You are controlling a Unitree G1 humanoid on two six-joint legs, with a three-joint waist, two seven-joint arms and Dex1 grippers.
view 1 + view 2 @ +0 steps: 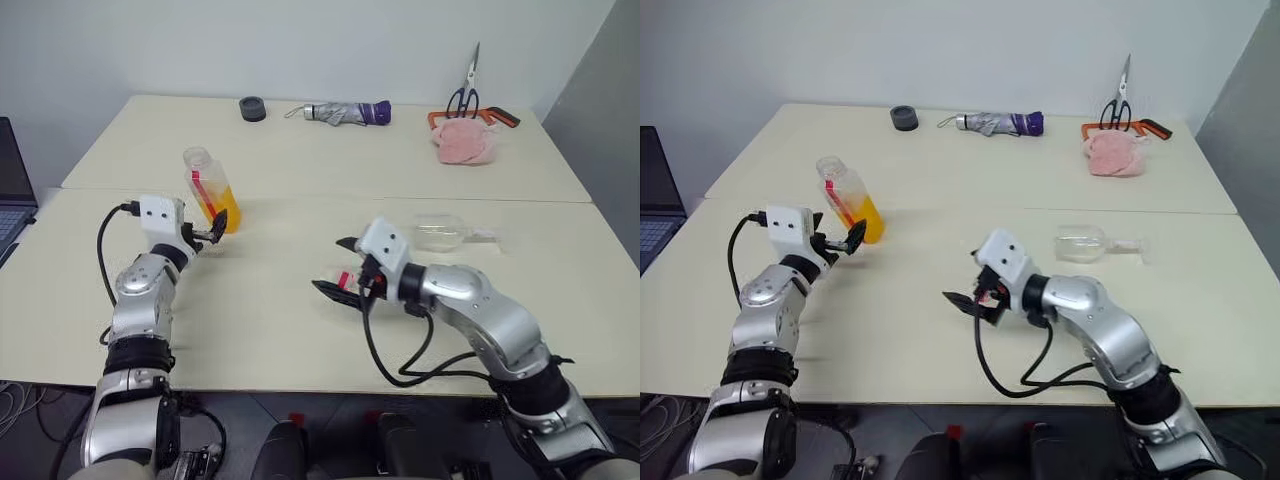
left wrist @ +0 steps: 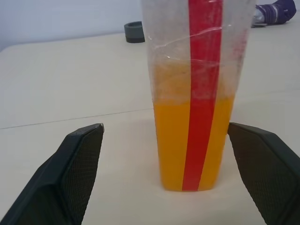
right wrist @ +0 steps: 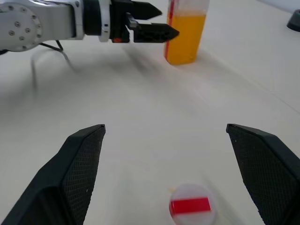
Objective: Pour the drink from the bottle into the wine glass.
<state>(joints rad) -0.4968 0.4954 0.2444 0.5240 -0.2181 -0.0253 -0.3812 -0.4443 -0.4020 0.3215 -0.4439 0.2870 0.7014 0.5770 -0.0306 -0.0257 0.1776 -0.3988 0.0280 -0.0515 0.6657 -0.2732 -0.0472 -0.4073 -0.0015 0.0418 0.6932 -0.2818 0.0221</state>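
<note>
Bottle (image 1: 211,190): stands upright and uncapped on the near table, about half full of orange drink (image 2: 192,140), just ahead of the left gripper (image 1: 211,233)
Left gripper jaws: wide apart, nothing between them; in the left wrist view the bottle sits off-centre, close to one finger
Right gripper (image 3: 176,173): jaws spread wide, empty, hovering over the white cap (image 3: 192,206) that lies on the table
Wine glass (image 1: 1095,243): lying on its side on the table, beyond the right arm and well apart from the bottle
Main risk: the glass cannot take a pour as it lies; drink poured at it now would probably run over the table (image 1: 280,310)
Glass handling: clear, round and thin-stemmed, so it may roll away or slip when a finger nudges it while being stood up
Bottle grip risk: an off-centre close could push the open bottle over and spill the drink, since the plastic looks light and there is no lid
Squeeze risk: the soft walls may buckle under a hard clamp and push liquid up and out
Cap: loose near the right fingers, unlikely to be knocked aside as that arm swings toward the glass
</note>
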